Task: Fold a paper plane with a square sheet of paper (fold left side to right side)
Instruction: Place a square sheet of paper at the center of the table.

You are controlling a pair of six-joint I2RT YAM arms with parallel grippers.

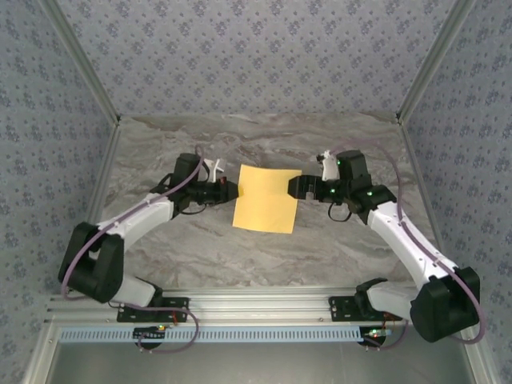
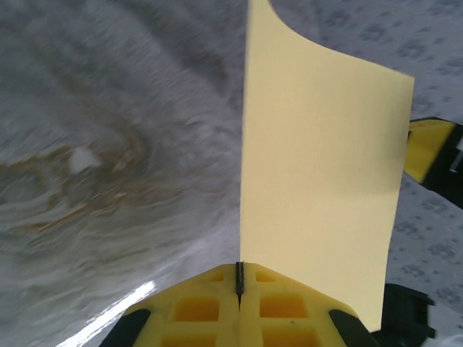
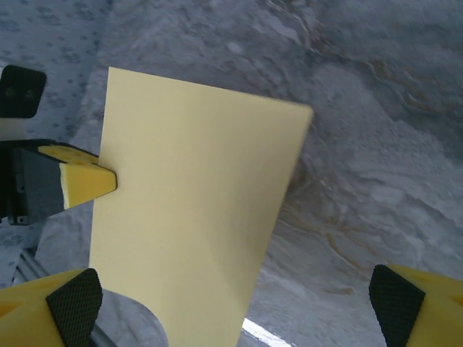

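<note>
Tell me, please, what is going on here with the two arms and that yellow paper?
Two robot arms are working on a square sheet of paper over the marble-patterned table. The left end effector is shut on the sheet's left edge, and the whole sheet is held up off the table. The right end effector stands wide open at the right edge, gripping nothing. No fold is visible in the sheet yet.

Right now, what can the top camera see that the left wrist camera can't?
Top camera: the whole left arm and right arm, reaching to opposite sides of the square sheet of paper. Left wrist camera: close up, the left gripper, its yellow fingers shut on the paper's edge. Both: the yellow paper and the marble table.
</note>
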